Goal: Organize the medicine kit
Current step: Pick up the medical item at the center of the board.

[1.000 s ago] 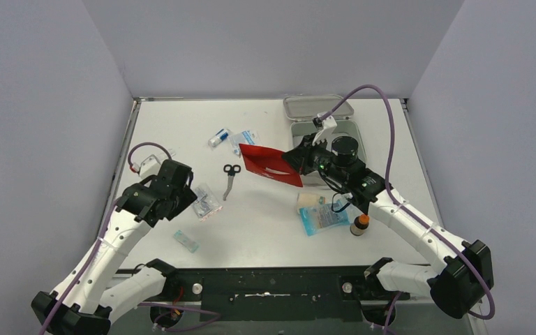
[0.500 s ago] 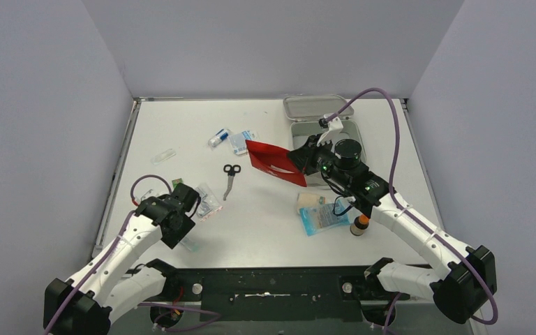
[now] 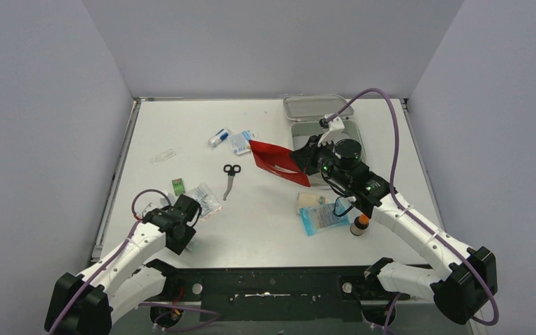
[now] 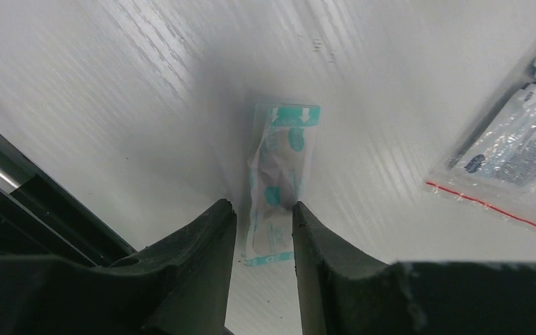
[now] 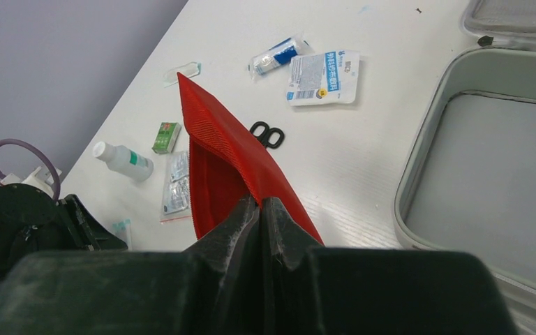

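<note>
Two pickups logged, one per arm.

Found right gripper pinched fully shut on the lower corner of red pouch. Noted pouch raised off table, fanning up and left from the pinch. Located medicine kit open with lid back, directly right of that gripper in the right wrist view. Placed it in the top view at the far right of the table, just beyond the right wrist. Noted pouch's length pointing away from the kit, so judged a carry to the right needed before any release. Judged right arm much the nearer to the kit, left arm well apart from it at the near left.

Found left gripper low over teal wrapped plaster, jaws narrow, set either side of the packet's near end. Noted packet's long axis running straight away from the gripper, parallel to the fingers, so closing across the short width. Cannot tell whether pads touch the wrapper. Judged grasp not yet made. Saw clear sachet off to the right, apart from the packet.
</note>
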You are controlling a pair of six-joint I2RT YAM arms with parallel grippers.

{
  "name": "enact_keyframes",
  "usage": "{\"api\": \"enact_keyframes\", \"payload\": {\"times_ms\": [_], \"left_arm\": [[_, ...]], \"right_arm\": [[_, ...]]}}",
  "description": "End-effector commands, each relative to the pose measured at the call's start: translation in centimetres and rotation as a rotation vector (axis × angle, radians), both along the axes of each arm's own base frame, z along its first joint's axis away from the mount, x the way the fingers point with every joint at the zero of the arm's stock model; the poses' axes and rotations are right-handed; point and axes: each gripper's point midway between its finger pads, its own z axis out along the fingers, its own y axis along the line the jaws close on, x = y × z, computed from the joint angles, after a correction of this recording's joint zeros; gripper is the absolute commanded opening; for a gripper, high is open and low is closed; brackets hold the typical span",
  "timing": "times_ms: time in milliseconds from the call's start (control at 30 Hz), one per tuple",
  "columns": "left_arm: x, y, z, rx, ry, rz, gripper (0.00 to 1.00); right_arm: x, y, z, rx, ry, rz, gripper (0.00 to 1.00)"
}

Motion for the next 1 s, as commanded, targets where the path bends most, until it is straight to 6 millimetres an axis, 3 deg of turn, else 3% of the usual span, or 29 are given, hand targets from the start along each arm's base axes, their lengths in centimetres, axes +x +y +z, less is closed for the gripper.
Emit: {"api": "enact_keyframes", "payload": {"times_ms": [0, 100, 200, 367, 567, 767, 967], "left_arm": [[0.0, -0.7, -0.9, -0.051, 0.003, 0.047, 0.33], [0.0, -0.8, -1.3, -0.061, -0.001, 0.048, 0.29], [0.2, -0.9, -1.2, -0.073, -0.019, 0.048, 0.13], [1.5, -1.5, 0.6, -0.093, -0.08, 0.008, 0.01], [4.1, -2.1, 4.9, -0.11, -0.212, -0.043, 0.0], [7.5, -3.1, 10.6, -0.134, -0.422, -0.126, 0.0], [10.3, -5.7, 15.5, -0.237, -0.591, -0.195, 0.0]], "right_arm": [[0.6, -0.4, 3.9, 0.047, -0.096, -0.032, 0.0], [0.5, -0.6, 3.3, 0.031, -0.073, -0.036, 0.0], [0.4, -0.9, 3.4, 0.03, -0.073, -0.049, 0.0], [0.2, -1.0, 3.0, 0.039, -0.076, -0.051, 0.0], [0.0, -0.9, 1.6, 0.073, -0.015, -0.074, 0.0], [0.3, -0.9, 1.4, 0.123, -0.052, -0.124, 0.0], [0.5, 0.1, 1.4, 0.164, -0.11, -0.157, 0.0]]}}
